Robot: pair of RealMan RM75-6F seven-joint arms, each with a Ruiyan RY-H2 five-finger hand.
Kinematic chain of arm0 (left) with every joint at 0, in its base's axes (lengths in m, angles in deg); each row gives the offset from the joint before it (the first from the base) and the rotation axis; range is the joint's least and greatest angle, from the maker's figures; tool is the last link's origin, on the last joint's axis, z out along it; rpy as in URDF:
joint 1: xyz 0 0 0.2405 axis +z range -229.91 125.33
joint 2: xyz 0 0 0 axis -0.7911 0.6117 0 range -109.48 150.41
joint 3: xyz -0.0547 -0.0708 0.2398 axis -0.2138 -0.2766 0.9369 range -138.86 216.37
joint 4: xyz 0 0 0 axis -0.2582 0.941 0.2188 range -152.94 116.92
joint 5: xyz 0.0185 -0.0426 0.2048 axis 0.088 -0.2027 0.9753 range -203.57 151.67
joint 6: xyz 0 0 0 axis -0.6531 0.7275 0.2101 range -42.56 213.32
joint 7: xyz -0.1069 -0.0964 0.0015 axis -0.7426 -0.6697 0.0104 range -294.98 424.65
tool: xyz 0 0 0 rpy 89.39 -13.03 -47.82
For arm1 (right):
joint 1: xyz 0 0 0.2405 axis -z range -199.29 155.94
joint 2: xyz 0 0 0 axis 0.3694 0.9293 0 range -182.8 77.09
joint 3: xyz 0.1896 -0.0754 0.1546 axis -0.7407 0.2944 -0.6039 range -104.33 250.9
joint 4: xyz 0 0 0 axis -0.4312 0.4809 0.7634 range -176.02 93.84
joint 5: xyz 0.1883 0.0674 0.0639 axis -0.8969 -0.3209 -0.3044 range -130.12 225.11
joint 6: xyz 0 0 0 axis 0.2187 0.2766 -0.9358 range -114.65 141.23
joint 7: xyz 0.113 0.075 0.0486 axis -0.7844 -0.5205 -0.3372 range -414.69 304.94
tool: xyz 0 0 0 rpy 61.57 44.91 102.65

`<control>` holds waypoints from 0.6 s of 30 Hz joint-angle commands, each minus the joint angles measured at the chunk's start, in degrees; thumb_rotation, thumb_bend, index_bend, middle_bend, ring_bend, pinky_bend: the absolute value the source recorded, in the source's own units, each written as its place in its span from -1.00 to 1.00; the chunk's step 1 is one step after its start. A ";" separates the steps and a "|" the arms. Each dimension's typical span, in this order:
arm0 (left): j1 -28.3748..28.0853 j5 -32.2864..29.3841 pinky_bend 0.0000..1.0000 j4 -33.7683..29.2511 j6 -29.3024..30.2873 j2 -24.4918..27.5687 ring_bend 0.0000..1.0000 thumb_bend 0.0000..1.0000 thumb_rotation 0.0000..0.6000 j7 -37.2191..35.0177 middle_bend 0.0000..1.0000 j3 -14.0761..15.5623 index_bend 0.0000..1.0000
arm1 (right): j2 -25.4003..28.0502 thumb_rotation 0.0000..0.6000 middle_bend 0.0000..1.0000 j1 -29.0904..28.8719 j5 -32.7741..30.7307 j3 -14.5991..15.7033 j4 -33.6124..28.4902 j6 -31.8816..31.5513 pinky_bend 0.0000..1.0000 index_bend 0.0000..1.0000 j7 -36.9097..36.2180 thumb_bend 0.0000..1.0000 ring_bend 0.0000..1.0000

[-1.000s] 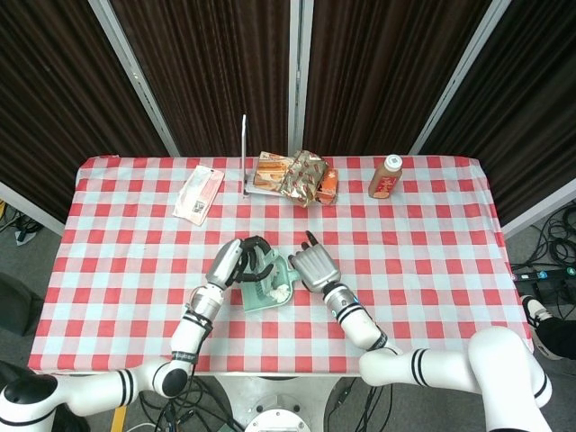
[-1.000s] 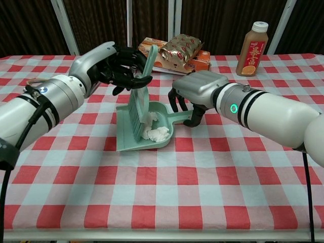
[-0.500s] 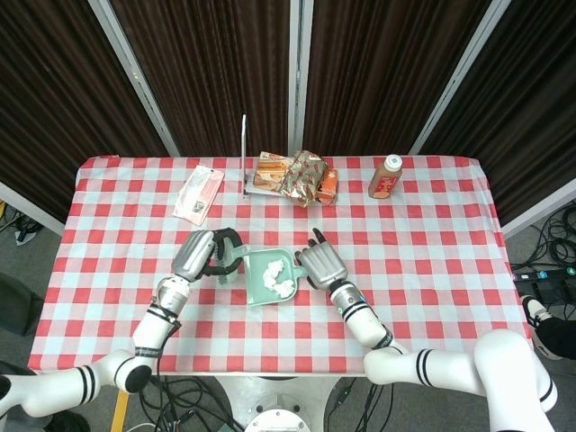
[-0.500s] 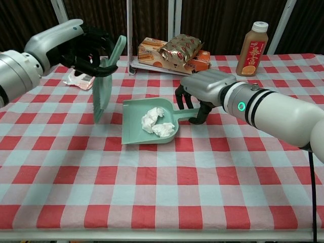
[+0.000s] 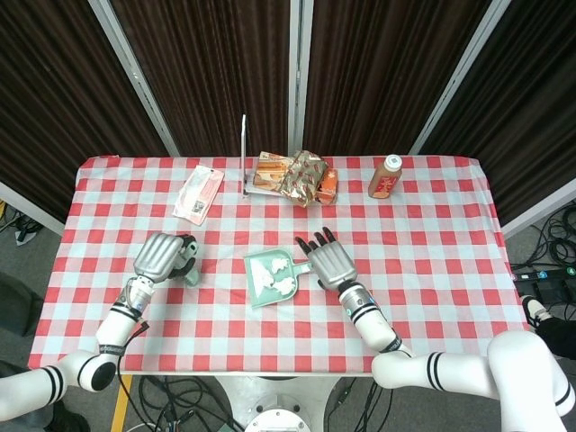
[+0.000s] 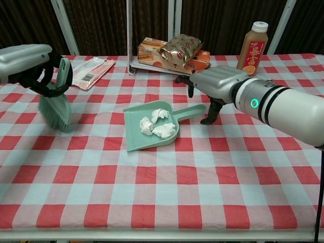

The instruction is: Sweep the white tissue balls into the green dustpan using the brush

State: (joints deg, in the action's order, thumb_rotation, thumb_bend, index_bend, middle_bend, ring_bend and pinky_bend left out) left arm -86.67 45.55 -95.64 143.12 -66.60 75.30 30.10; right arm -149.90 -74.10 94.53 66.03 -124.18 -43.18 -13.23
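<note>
The green dustpan [image 5: 252,270] [image 6: 134,136] lies flat near the table's middle, its handle pointing right. Several white tissue balls [image 5: 274,275] [image 6: 158,123] sit inside it. My right hand [image 5: 331,261] [image 6: 218,85] hovers just over the handle's end with its fingers spread, holding nothing. My left hand [image 5: 162,256] [image 6: 28,62] is far off to the left and grips the green brush [image 5: 191,270] [image 6: 56,107] by its handle. The bristles hang down, close to the cloth.
At the back stand a brown drink bottle [image 5: 385,176] [image 6: 251,49], a pile of snack packs [image 5: 292,175] [image 6: 177,50] and a thin metal stand [image 5: 244,153]. A flat pink packet [image 5: 200,192] [image 6: 88,68] lies at the back left.
My left hand carried the brush away from the dustpan to the left and lowered it. My right hand let go of the dustpan handle and spread its fingers; the pan now lies flat.
</note>
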 commanded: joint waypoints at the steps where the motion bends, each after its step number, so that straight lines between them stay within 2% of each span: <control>1: -0.25 -2.82 0.60 1.13 -2.04 -0.52 0.35 -0.18 1.00 3.50 -0.03 1.09 -0.05 | 3.26 1.00 -0.51 1.67 1.69 0.12 -3.08 -2.30 -0.94 -0.96 -1.04 -0.79 -0.83; 8: -1.17 -5.20 0.48 -1.83 -2.74 -0.08 0.29 -0.42 1.00 9.89 -0.22 1.61 -0.45 | 11.85 1.00 -0.52 6.18 5.95 0.53 -9.93 -7.29 -0.94 -0.96 -4.89 -0.79 -0.84; 15: 0.12 -4.87 0.43 -6.46 4.71 1.72 0.25 -0.60 1.00 16.38 -0.38 0.77 -0.64 | 20.22 1.00 -0.52 11.52 10.81 1.88 -14.09 -11.29 -0.94 -0.98 -10.18 -0.79 -0.85; 18: 0.73 -4.39 0.37 -10.09 6.92 3.80 0.11 -0.68 1.00 17.99 -0.46 0.54 -0.69 | 22.75 1.00 -0.52 13.46 12.63 2.17 -14.72 -12.57 -0.95 -0.98 -12.45 -0.79 -0.85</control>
State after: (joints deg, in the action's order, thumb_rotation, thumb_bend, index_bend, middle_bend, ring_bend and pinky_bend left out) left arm -86.62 40.75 -102.99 148.27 -64.57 91.88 30.96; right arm -128.56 -61.92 105.92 67.82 -138.18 -54.71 -24.38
